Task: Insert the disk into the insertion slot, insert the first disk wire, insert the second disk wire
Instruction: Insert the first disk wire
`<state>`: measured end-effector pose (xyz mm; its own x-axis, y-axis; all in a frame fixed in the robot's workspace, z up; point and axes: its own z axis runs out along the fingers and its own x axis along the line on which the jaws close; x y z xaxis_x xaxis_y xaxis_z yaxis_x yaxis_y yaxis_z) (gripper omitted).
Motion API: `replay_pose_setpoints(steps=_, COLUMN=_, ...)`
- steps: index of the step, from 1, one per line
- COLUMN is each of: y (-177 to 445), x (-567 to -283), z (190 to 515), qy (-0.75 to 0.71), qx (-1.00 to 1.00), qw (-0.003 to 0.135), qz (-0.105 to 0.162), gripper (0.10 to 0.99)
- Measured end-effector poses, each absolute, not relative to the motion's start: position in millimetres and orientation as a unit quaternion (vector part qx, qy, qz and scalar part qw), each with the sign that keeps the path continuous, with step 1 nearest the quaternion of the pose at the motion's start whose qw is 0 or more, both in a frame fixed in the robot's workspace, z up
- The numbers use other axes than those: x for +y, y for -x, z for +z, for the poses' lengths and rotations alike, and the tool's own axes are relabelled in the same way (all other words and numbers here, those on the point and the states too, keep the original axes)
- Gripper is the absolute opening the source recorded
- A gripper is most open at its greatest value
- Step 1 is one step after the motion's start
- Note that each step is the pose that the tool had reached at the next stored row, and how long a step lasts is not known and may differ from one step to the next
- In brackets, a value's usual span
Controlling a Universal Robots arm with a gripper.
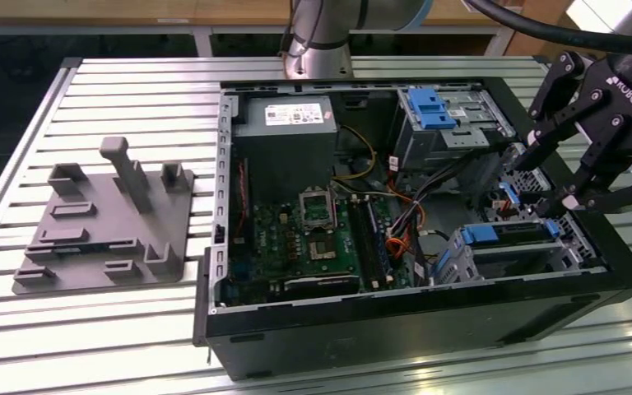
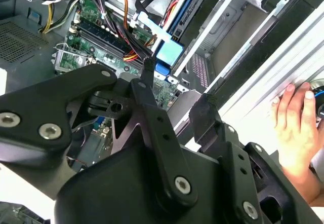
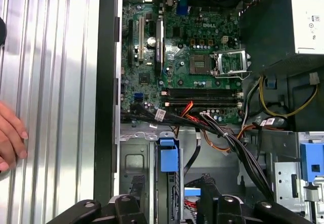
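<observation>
Exterior view: the flat silver-grey hard drive in its bright blue plastic carrier [image 1: 510, 234] is seen lying inside the small grey perforated sheet-metal drive cage [image 1: 456, 265]. Insertion is judged done and a wire step in hand. The black gripper [image 1: 541, 185] is poised above the cage, jaws apart, nothing gripped. A narrow, well-aligned reach is judged to be called for. The black case wall [image 1: 627, 270] lies just beside, the black-and-orange cable bundle [image 3: 238, 145] near. A person's hand [image 3: 10, 139] rests on the ribbed metal bench [image 1: 129, 90].

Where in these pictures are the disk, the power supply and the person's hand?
disk [image 1: 508, 233], exterior view, on its visible edge.
power supply [image 1: 285, 115], exterior view, on its white sticker.
hand [image 2: 293, 116], second wrist view, on its middle.
</observation>
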<state>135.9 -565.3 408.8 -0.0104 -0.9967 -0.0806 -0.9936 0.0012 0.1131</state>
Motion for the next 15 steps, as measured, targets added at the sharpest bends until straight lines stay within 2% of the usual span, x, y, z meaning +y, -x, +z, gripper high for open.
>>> replay_pose_setpoints(steps=12, y=-135.9, x=-564.7, z=407.5, qy=-0.704, qx=-0.707, qw=0.012, qz=-0.067, gripper=0.557)
replay_pose_setpoints(steps=15, y=-135.9, x=-564.1, z=407.3, qy=-0.705, qx=-0.708, qw=-0.003, qz=-0.049, gripper=0.557)
